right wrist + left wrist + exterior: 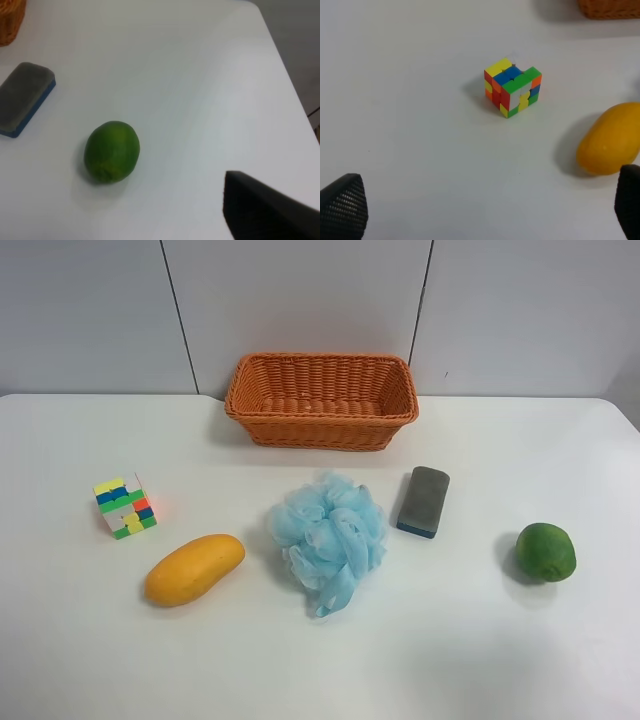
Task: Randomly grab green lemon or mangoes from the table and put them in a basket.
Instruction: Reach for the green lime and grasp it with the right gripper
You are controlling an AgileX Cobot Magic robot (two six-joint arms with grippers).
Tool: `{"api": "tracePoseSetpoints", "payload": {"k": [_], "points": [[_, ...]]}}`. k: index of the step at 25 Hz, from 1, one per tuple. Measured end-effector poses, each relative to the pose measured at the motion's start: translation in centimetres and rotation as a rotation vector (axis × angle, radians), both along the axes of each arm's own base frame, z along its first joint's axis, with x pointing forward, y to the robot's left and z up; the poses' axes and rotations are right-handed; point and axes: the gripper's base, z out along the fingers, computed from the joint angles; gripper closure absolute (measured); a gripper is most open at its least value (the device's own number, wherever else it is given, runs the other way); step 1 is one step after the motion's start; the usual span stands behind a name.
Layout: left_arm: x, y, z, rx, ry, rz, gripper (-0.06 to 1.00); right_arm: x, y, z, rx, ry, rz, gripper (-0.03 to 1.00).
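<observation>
The green lemon lies on the white table at the exterior high view's right; it also shows in the right wrist view. The yellow-orange mango lies at the left front and shows in the left wrist view. The orange wicker basket stands empty at the back centre. My left gripper is open and empty, with the mango beside one fingertip. Of my right gripper only one dark finger shows, with nothing against it. No arm shows in the exterior high view.
A multicoloured puzzle cube sits left of the mango and shows in the left wrist view. A light blue bath pouf lies at the centre. A grey-and-blue eraser block lies between pouf and lemon.
</observation>
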Motion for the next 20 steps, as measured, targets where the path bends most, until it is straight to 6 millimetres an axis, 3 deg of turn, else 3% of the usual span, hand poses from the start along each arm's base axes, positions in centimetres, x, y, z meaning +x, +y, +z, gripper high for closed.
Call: {"api": "tracePoseSetpoints", "payload": {"k": [14, 16, 20], "points": [[0.0, 0.0, 0.0, 0.0, 0.0, 0.0, -0.05, 0.6, 0.6, 0.5, 0.013, 0.034, 0.054, -0.02], [0.0, 0.0, 0.0, 0.0, 0.0, 0.0, -0.05, 1.3, 1.3, 2.1, 0.023, 0.018, 0.131, -0.02], [0.0, 0.0, 0.0, 0.0, 0.0, 0.0, -0.05, 3.4, 2.7, 7.3, 0.025, -0.079, 0.287, -0.02]]}}
